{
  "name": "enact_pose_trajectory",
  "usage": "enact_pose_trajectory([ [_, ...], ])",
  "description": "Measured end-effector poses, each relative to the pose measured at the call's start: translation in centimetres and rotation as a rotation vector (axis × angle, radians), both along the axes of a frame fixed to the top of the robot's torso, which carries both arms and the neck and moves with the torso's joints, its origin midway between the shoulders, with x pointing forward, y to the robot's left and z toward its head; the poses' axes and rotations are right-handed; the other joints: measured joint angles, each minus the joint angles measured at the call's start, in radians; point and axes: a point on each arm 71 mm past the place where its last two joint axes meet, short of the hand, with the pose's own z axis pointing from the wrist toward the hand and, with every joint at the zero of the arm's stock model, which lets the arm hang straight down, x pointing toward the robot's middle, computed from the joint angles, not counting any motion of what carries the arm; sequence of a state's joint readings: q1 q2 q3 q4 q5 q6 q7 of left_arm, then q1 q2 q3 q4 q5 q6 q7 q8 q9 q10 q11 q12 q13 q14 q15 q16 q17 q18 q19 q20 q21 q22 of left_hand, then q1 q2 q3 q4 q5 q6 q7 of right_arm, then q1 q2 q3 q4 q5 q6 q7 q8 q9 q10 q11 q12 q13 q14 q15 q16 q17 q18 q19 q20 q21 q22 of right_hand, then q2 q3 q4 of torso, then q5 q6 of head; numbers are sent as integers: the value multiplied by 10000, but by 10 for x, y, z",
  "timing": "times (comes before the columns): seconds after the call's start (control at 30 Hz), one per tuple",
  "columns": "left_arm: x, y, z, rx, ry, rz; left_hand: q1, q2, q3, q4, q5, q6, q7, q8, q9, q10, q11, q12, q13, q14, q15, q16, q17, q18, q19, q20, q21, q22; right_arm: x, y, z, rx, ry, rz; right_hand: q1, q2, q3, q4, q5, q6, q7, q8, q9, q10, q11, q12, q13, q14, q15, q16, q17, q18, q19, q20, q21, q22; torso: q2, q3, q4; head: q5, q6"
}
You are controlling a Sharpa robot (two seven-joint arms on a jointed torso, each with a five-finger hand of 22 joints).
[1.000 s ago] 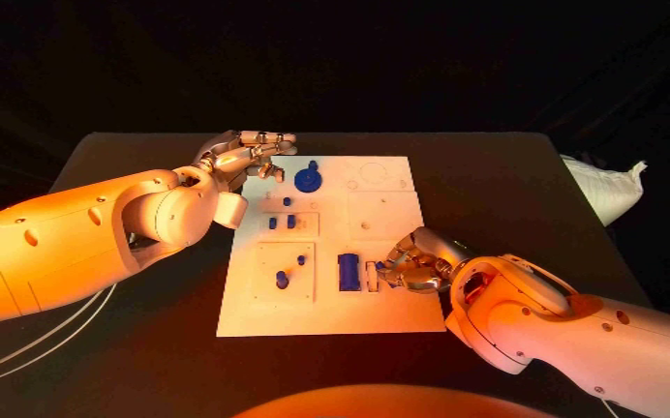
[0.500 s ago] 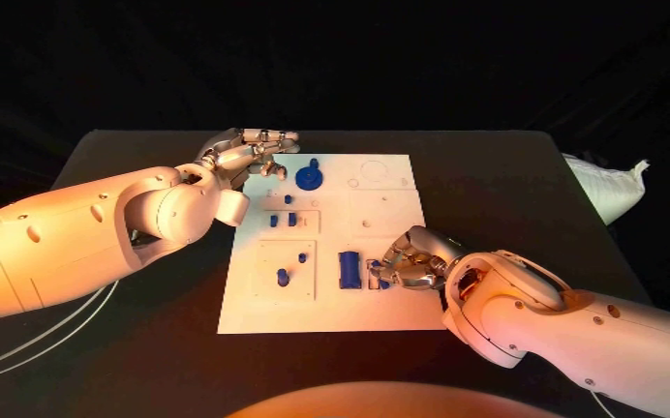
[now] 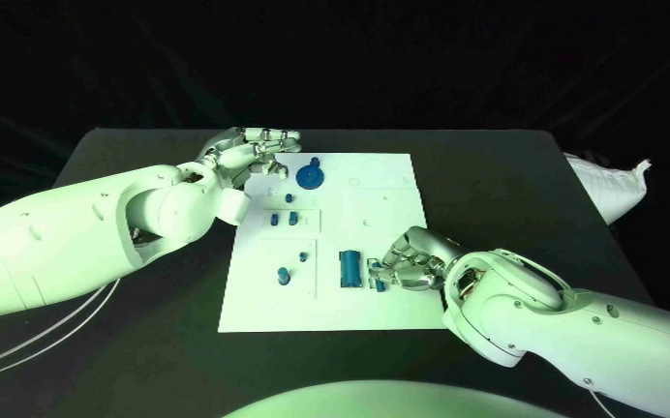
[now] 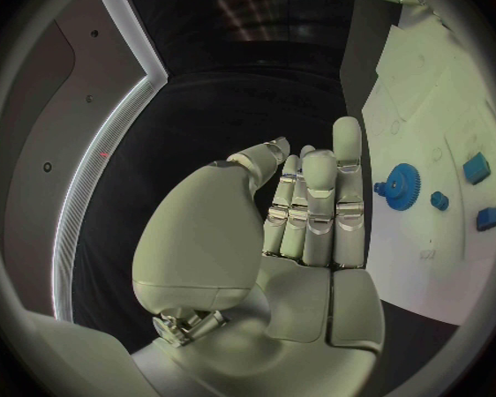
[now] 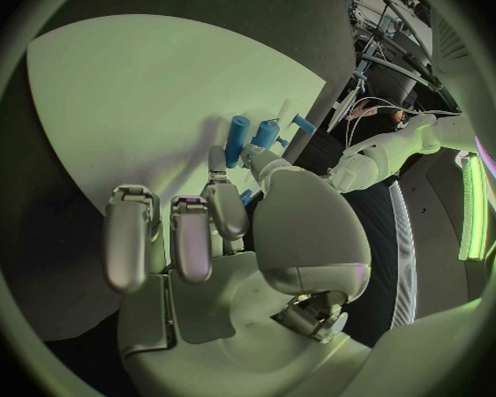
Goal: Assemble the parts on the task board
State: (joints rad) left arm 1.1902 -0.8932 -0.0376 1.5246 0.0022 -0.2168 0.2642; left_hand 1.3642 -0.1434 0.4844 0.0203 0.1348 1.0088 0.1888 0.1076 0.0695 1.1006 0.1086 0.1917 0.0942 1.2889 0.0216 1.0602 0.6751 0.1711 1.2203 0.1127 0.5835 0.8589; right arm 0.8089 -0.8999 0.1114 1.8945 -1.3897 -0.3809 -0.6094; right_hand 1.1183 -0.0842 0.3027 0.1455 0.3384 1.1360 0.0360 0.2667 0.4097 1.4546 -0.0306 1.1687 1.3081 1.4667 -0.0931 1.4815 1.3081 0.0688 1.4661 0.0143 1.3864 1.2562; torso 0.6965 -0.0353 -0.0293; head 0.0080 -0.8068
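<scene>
right hand point(image 3: 410, 265): fingers pinched on a small blue part point(image 3: 375, 274), near right of the board point(image 3: 398, 313)
left hand point(image 3: 255, 154): fingers apart, holding nothing, beside the board's far left corner

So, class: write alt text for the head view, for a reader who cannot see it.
A white task board lies on a black table; the right hand works at small blue parts, while the left hand rests at the board's far corner near a blue gear.

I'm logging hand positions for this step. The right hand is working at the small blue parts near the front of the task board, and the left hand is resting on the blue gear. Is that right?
Not quite. In the head view the left hand sits at the task board's far left corner, beside the blue gear and not on it; the left wrist view shows the gear apart from the fingers. The right hand is at the small blue parts as you say.
</scene>
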Motion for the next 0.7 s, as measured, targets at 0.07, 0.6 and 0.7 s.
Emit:
enact_pose_trajectory([
  [0.07, 0, 0, 0, 0, 5, -5, 0, 0, 0, 0, 0, 0, 0, 0, 0, 0, 0, 0, 0, 0, 0, 0, 0, 1, 0, 0, 0, 0, 0, 0, 0, -25, -24, 15, -53, 53, -91, 38, -74, 11, -11, 5, 17, 0, 0, 0, 0, 0, 0, 0, 0, 0, 0, 0, 0, 0, 0, 1, 0, 1, 0],
  [0.6, 0, 0, 0, 44, 9, -49, 0, 0, 0, 0, 0, 0, 0, 0, 0, -36, 37, 0, 0, 0, 0, 0, -12, 1, 0, 0, 0, 1, 1, 2, 0, -156, -223, 99, -458, 196, -835, 589, -239, 33, -34, 79, 137, 52, -51, 233, -3, -1, 1, 40, -2, 0, 0, -72, 0, 76, 7, 7, 1, 5, -23],
  [0.7, 0, 0, 0, 57, 3, -60, 0, 0, 0, 0, 0, 0, 0, 0, 0, -36, 37, 0, 0, 0, 0, 0, -12, 0, 0, 0, 0, 1, 2, 2, 0, -164, -245, 101, -458, 196, -989, 657, -333, 33, -34, 79, 158, 51, -51, 233, -3, 0, 1, 40, -2, 1, 0, -72, 0, 85, 7, 7, 1, 6, -23],
])
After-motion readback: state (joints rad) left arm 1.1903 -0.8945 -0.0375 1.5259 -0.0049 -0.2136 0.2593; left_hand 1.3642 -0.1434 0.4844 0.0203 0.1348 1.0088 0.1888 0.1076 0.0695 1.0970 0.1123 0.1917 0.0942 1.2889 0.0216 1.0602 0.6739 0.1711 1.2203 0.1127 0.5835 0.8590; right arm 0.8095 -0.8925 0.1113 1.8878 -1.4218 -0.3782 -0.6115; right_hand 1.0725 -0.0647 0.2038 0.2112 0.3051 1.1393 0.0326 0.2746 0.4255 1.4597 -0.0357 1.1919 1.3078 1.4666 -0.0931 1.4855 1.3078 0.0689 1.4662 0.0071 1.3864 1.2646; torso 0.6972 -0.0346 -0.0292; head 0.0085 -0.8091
